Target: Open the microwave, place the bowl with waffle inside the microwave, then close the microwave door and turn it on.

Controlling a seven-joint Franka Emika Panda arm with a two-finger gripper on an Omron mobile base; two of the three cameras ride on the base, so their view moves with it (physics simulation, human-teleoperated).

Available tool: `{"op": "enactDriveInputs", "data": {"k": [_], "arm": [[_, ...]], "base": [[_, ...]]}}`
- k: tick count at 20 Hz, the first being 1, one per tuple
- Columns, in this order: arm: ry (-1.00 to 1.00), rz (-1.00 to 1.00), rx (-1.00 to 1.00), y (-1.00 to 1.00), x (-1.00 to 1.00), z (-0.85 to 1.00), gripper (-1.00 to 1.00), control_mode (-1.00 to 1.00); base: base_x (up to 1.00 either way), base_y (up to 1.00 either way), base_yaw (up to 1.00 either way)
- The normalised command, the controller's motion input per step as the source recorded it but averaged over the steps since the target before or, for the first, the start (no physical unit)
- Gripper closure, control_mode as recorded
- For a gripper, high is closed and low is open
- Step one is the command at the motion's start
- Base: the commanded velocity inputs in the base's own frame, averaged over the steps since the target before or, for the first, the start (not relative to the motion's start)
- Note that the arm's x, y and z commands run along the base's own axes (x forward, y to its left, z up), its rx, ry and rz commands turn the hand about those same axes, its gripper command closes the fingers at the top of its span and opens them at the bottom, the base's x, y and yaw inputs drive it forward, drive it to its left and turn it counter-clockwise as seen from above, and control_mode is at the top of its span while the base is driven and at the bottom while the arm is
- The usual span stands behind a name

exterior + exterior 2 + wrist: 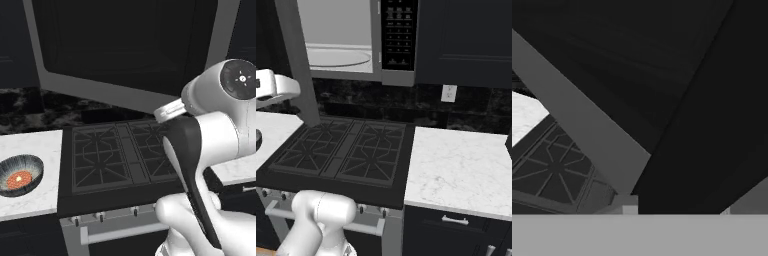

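The microwave (381, 45) hangs above the stove with its light grey cavity and round turntable (338, 57) showing. The microwave door (130, 45) stands swung out over the stove, and its grey frame (582, 125) and dark glass lie close ahead in the hand view. The bowl (20, 175) sits on the white counter left of the stove, with the orange-red waffle (19, 179) lying in its bottom. My arm's wrist (170, 110) reaches up to the door's lower edge. The fingers are hidden, so their state is unclear.
A black stove (120, 155) with grates lies below the microwave. White counters flank it on the left (35, 145) and the right (461, 165). A dark backsplash with an outlet (448, 92) runs behind. The black button panel (398, 35) is on the microwave's right side.
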Motion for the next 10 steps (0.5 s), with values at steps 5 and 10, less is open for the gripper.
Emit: {"op": "enactDriveInputs", "data": {"k": [5, 10], "arm": [[-0.09, 0.00, 0.00, 0.42, -0.93, 0.00, 1.00, -1.00], [-0.14, 0.00, 0.07, -0.22, -1.00, 0.04, -1.00, -1.00]], "base": [[0.00, 0.00, 0.00], [0.00, 0.00, 0.00]]}}
